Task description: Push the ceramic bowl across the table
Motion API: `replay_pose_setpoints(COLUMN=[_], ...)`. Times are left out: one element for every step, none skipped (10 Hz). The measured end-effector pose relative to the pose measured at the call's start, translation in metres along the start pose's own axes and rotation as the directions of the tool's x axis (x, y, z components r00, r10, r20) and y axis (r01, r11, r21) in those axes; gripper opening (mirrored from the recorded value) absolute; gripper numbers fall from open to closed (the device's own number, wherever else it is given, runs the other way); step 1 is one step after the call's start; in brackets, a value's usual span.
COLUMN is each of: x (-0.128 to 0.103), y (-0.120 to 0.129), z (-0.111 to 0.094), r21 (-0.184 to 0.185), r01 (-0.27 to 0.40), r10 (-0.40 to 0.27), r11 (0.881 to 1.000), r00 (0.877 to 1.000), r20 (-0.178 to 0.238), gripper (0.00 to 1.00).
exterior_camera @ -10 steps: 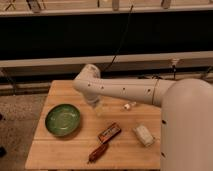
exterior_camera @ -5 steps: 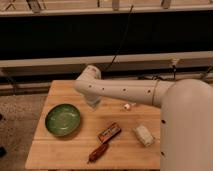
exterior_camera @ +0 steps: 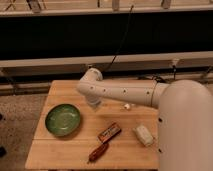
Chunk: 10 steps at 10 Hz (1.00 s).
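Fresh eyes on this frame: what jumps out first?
The big white arm stretching from the right across the table. Its gripper, shut, hangs just right of the green ceramic bowl at the table's left. A brown bar and a pale packet lie front right.

The arm (exterior_camera: pixel 125 92) is a smooth white tube with a row of small dark dots along its side, screws or holes, too small to tell which. It ends in a rounded white joint (exterior_camera: pixel 91 80), and at the right it swells into a big pale domed shell (exterior_camera: pixel 185 125). The hand (exterior_camera: pixel 95 104) is whitish and closed, and it sits under that joint, above the surface (exterior_camera: pixel 65 90) towards its far edge.
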Motion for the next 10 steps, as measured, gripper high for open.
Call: replay_pose_setpoints(x=[-0.001,-0.004,-0.007,-0.008,-0.008,-0.01,-0.015,-0.021,-0.026,-0.027], y=[-0.001,-0.004,-0.007,-0.007,-0.008,-0.011,-0.015,-0.02,-0.024,-0.025], z=[0.001,0.003,0.009,0.012,0.015,0.017,0.021,0.025,0.027,0.03], r21=[0.0,-0.001,-0.003,-0.004,-0.005,-0.005,-0.007,-0.008,-0.008,-0.009], r01=[0.003,0.012,0.025,0.032,0.04,0.052,0.075,0.094,0.112,0.126], r10=[-0.003,-0.012,-0.025,-0.032,-0.04,-0.051,-0.075,-0.094,-0.112,-0.126], r11=[1.0,1.0,1.0,0.999,0.999,0.999,0.997,0.996,0.994,0.992], r00=[1.0,1.0,1.0,0.999,0.999,0.999,0.997,0.995,0.994,0.992], r20=[0.002,0.007,0.012,0.014,0.014,0.016,0.017,0.019,0.02,0.017], gripper=[0.0,0.0,0.0,0.0,0.0,0.0,0.0,0.0,0.0,0.0])
